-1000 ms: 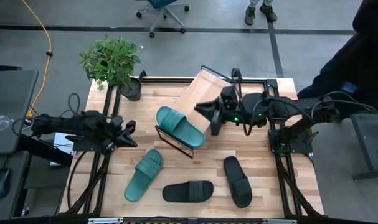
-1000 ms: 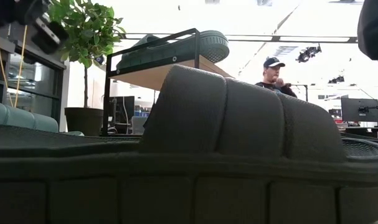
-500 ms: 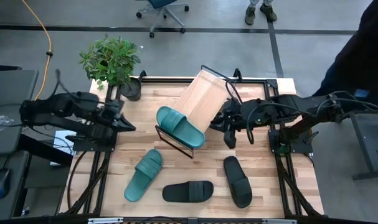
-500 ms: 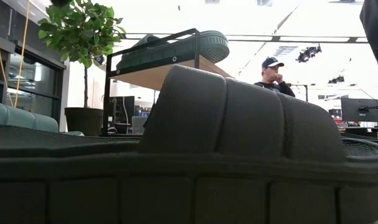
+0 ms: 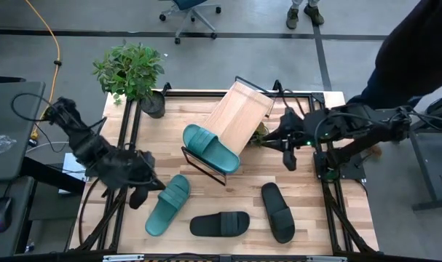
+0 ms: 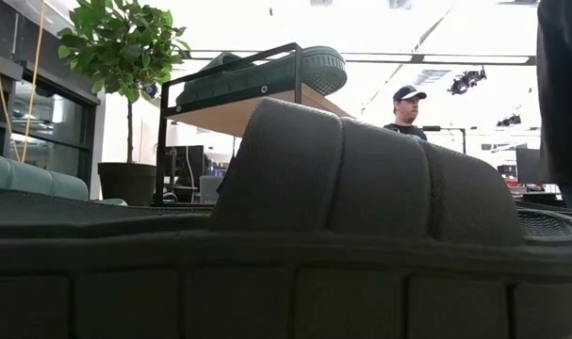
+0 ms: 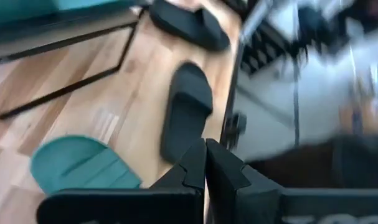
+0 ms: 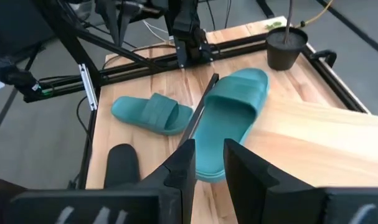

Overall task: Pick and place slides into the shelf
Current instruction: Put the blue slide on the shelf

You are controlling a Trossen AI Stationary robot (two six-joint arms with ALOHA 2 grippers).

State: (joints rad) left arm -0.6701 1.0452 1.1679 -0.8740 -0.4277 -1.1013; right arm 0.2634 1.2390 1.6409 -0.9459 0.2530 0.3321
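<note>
Black slide [image 6: 295, 235] blocking low view, left tool [image 7: 205, 163] together, right tool [image 8: 207, 163] slightly apart.

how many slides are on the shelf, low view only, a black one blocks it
Observer: One teal slide lies on the shelf.
Operator: and the others
Observer: A second teal slide and two black slides are on the table.
Operator: is either gripper holding one
Observer: No. The left gripper is shut beside the second teal slide; the right gripper, fingers slightly apart, holds nothing.
</note>
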